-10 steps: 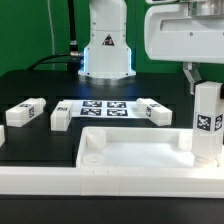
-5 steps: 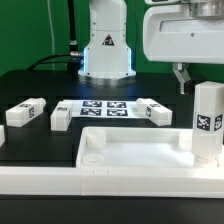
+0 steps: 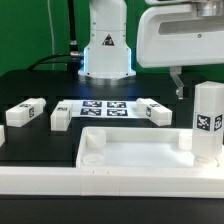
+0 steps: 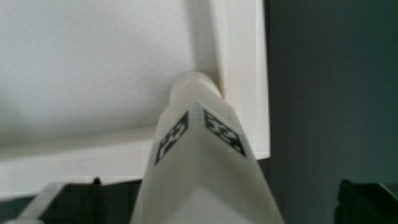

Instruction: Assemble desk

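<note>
The desk's white tray-like tabletop [image 3: 135, 155] lies at the front of the table. One white tagged leg [image 3: 207, 125] stands upright in its corner socket at the exterior view's right. My gripper [image 3: 199, 78] hangs just above the leg's top, open, and one dark finger [image 3: 178, 82] shows beside the leg, clear of it. In the wrist view the leg [image 4: 199, 150] rises from the corner of the tabletop [image 4: 89, 70] straight toward the camera, between the dark fingertips [image 4: 71, 203] of my gripper [image 4: 217, 205], which stand well apart from it. Nothing is held.
Three loose tagged legs lie on the black table behind the tabletop: two at the exterior view's left [image 3: 27, 112] [image 3: 60, 116] and one right of centre [image 3: 153, 110]. The marker board [image 3: 100, 106] lies between them. The arm's base [image 3: 105, 50] stands behind.
The jaws have spread off the upright leg and the gripper has stayed at the same height. The leg stays standing in its socket.
</note>
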Robot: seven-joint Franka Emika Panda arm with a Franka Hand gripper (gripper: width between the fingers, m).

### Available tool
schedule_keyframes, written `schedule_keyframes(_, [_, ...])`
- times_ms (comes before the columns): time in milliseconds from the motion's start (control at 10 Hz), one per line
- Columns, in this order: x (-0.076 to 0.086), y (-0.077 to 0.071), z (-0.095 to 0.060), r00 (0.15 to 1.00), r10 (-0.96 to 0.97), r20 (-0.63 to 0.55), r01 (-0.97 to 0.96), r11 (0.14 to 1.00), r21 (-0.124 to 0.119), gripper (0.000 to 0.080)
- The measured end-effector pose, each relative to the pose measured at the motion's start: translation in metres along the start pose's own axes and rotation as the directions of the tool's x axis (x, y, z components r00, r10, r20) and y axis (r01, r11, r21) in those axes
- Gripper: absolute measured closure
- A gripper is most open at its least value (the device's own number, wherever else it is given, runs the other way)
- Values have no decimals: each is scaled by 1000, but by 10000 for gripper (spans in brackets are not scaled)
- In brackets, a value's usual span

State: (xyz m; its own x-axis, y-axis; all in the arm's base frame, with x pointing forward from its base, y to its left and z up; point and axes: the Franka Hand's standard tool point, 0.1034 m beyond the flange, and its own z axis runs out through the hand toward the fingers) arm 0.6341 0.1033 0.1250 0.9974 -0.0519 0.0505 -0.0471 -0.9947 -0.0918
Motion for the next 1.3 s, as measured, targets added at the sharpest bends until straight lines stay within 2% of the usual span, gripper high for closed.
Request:
schedule_keyframes(500, [1,-1,-1,933,-359,0,359,933,-13,150])
schedule_keyframes(800, [1,1,1,880,-476,-9,476,880,-16,150])
schedule_keyframes(900, [1,1,1,883,-470,-9,469,883,-16,264])
schedule_keyframes(1000, [1,1,1,883,-470,-9,470,883,-16,447])
schedule_keyframes(1100, [1,1,1,883,-470,-9,469,883,-16,511])
schedule_keyframes(1300, [1,1,1,884,-467,-9,466,884,-15,511])
